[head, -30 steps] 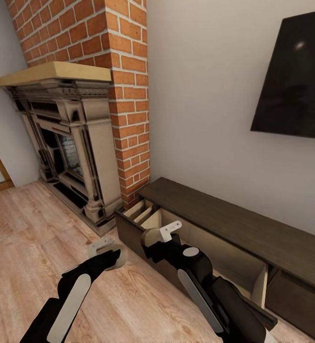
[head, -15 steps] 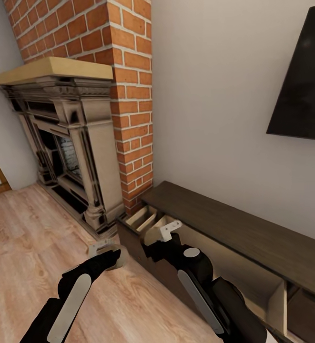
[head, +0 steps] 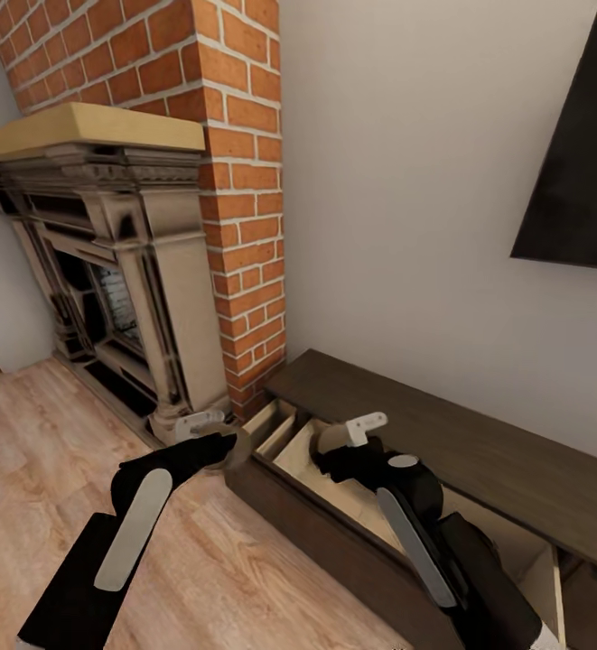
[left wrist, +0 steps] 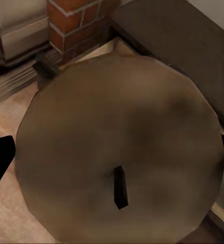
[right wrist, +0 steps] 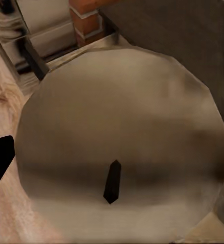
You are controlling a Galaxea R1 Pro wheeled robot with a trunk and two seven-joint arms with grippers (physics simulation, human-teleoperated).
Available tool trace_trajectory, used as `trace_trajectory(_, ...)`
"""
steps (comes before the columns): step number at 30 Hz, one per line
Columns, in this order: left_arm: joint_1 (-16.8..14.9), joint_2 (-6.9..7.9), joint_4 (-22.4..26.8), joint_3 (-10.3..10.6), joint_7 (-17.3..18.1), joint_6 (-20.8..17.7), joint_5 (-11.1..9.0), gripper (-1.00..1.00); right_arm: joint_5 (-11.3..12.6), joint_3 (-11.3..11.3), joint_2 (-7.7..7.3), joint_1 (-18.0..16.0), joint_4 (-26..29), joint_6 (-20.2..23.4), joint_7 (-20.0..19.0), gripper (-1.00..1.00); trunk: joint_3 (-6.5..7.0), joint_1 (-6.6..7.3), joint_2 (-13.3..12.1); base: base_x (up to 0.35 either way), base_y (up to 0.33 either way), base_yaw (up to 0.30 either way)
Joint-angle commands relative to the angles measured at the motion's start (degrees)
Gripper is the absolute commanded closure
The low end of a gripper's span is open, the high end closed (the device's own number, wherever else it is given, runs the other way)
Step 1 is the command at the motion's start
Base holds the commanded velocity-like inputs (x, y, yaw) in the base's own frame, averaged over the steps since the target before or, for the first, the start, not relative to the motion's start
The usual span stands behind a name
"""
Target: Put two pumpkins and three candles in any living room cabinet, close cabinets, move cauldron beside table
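Each gripper, left (head: 215,444) and right (head: 334,442), pinches a candle (left wrist: 117,152) across its round sides (light, rigid, probably waxy-slick) near the open cabinet (head: 443,429).

Cabinet (head: 479,433): long, low, dark-brown, against the wall beside the brick fireplace; drawer open, pale interior exposed. One tan candle (left wrist: 117,152) in each claw, dark wick visible; second candle (right wrist: 122,142) over the drawer.

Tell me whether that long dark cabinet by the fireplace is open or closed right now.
Open. The cabinet has its dark front pulled out toward the robot, exposing the pale interior with dividers, and the right claw hangs over it.
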State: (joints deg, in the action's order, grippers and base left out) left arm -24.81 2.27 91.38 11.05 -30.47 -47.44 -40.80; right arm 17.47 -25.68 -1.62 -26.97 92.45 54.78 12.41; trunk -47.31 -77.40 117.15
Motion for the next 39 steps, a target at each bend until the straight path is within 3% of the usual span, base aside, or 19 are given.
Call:
trace_trajectory(1, -0.53, 0.01, 0.19, 0.13, -0.62, -0.70, -0.49, 1.00, 0.78, 0.18, -0.09, -0.10, 0.05, 0.24, 0.57, 1.00, -0.04, 0.00, 0.03, 0.013, 0.015, -0.242)
trace_trajectory(6, -3.42, -0.50, 0.45, 0.14, -0.58, -3.56, -0.61, 1.00, 0.77, 2.45, -0.13, -0.31, 0.09, 2.58, 0.58, 1.00, 0.02, 0.00, 0.03, 0.005, 0.006, -0.264)
trace_trajectory(8, -4.41, -1.67, 0.26, -0.01, -0.48, -5.89, -0.59, 1.00, 0.79, 3.25, -0.14, -0.42, 0.09, 4.68, 0.55, 1.00, 0.02, 0.00, 0.03, 0.002, 0.002, -0.274)
trace_trajectory(10, -5.41, -4.20, -0.41, -0.15, -0.26, -8.11, -0.44, 1.00, 0.89, 4.47, -0.23, -0.40, 0.10, 5.22, 0.43, 1.00, 0.02, 0.00, 0.03, 0.001, 0.001, -0.277)
trace_trajectory(12, -5.63, -4.74, -1.14, -0.18, -0.15, -8.45, -0.43, 1.00, 0.96, 5.18, -0.21, -0.37, 0.10, 5.22, 0.37, 1.00, 0.03, 0.00, 0.03, 0.000, 0.000, -0.278)
trace_trajectory(13, -5.84, -5.22, -2.14, -0.22, -0.06, -8.53, -0.42, 1.00, 1.04, 6.76, -0.16, -0.21, 0.10, 5.22, 0.28, 1.00, 0.03, 0.00, 0.03, 0.000, 0.000, -0.278)
trace_trajectory(21, -5.52, -5.44, -2.47, -0.28, 0.07, -8.46, -0.49, 1.00, 1.08, 7.21, 0.05, -0.14, 0.10, 5.22, 0.31, 1.00, 0.03, 0.00, 0.03, 0.000, 0.152, -0.279)
trace_trajectory(30, -5.99, -5.88, -6.98, 0.25, -0.17, -8.21, -0.35, 1.00, 0.80, 8.12, -0.51, -0.07, 0.10, 5.22, 0.57, 1.00, 0.03, 0.00, 0.03, 0.000, 0.310, -0.279)
trace_trajectory(39, -6.03, -6.00, -7.58, 0.29, -0.12, -8.12, -0.41, 1.00, 0.85, 7.94, -0.45, -0.01, 0.10, 5.22, 0.54, 1.00, 0.03, 0.00, 0.03, 0.000, 0.328, -0.279)
